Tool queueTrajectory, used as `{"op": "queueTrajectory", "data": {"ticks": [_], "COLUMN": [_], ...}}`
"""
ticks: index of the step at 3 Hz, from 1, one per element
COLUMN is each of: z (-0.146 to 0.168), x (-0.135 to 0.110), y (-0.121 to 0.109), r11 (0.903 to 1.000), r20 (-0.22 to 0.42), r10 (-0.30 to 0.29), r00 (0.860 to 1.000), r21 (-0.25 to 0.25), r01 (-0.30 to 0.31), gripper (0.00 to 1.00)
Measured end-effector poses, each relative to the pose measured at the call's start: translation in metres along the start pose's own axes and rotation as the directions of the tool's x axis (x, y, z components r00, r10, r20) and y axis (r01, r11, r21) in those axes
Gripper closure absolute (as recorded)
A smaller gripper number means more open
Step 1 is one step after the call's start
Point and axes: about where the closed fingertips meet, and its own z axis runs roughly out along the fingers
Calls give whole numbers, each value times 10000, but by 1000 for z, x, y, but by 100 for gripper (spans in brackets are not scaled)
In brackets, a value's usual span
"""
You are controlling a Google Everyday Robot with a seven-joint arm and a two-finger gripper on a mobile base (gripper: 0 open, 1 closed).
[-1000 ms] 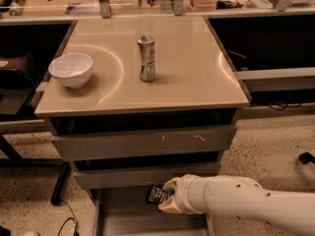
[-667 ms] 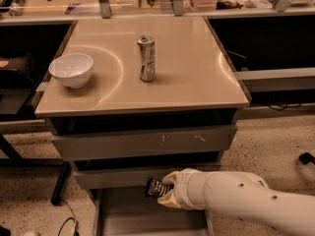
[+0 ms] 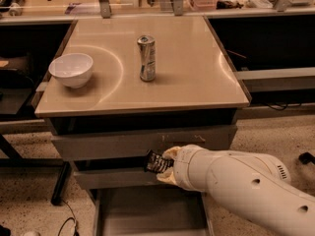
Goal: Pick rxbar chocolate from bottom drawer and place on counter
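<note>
Hand (image 3: 166, 165) clamped on rxbar chocolate (image 3: 155, 162), well below the can (image 3: 146, 58), out front of it; bottom drawer (image 3: 147, 213) open lower yet. Raise above the desk (image 3: 197, 77) edge before moving in, or it likely clips the lip. Set down right of the can, well apart.

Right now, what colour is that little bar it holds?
Black, pale lettering; the bar sits in the jaws above the bottom drawer, camera view.

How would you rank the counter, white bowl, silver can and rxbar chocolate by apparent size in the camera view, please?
1. counter
2. white bowl
3. silver can, nearly matching the bowl
4. rxbar chocolate, smallest though nearest the camera, gripped by the hand before the drawer fronts
</note>
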Motion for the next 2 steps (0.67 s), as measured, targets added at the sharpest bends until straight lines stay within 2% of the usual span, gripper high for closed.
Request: {"op": "queueTrajectory", "data": {"ticks": [1,2], "z": [0,-11], "x": [0,-8], "y": [0,-22], "r11": [10000,9995], "r20": [0,117], "r10": [0,15], "r00": [10000,9999], "r21": [0,323], "r01": [0,-19], "gripper": [100,100]}}
